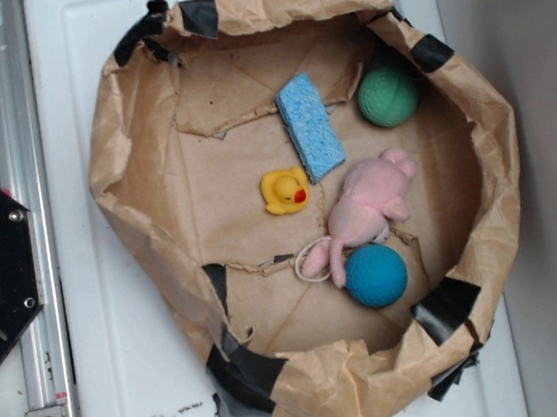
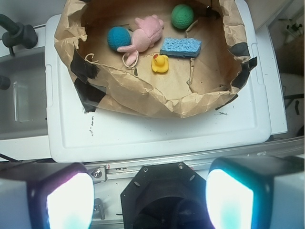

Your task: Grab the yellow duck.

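White plastic, a lidded bin top (image 1: 128, 387), is the surface you are working over, and on it sits one crumpled brown paper nest (image 1: 138, 124) patched with black tape (image 1: 242, 374). Count what lies inside it: one yellow duck (image 1: 286, 191), one blue sponge (image 1: 309, 126), one pink plush toy (image 1: 369, 208), and two balls, a green ball (image 1: 387, 95) and a blue ball (image 1: 376, 275).

You will find the yellow duck near the middle of the paper floor, resting alone, with its orange-red beak toward the plush toy. It sits just beside the lower end of the sponge and near the plush toy, though apart from it. The blue ball touches the plush toy's lower end; the green ball lies well apart from the duck, at the nest's far rim past the sponge.

From the wrist view, your gripper (image 2: 150, 200) hangs outside the nest, over the metal rail (image 2: 190, 160) and black base (image 2: 162, 195) at the bin's edge. Its two fingers (image 2: 69, 200) stand wide apart with nothing between them, well away from the duck (image 2: 160, 63).
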You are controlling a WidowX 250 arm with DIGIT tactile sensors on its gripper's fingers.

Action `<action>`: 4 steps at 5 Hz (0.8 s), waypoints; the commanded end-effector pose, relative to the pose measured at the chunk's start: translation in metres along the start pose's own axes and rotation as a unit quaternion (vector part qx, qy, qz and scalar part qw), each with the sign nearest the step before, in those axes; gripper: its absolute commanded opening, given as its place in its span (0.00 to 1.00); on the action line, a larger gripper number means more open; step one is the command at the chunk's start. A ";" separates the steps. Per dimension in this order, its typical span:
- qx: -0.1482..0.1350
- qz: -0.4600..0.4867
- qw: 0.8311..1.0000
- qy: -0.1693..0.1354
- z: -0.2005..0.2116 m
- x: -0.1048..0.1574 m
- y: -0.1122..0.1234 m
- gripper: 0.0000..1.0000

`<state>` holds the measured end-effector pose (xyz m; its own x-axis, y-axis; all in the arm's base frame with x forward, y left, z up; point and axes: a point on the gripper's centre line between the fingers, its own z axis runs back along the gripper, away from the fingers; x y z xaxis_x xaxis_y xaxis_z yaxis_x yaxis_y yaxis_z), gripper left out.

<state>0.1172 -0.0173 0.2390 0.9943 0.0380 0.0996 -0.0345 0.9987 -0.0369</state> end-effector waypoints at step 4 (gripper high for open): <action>0.030 0.196 0.979 -0.048 -0.068 0.098 0.042 1.00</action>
<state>0.2198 0.0211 0.1701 0.9010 0.4072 0.1499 -0.4087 0.9124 -0.0217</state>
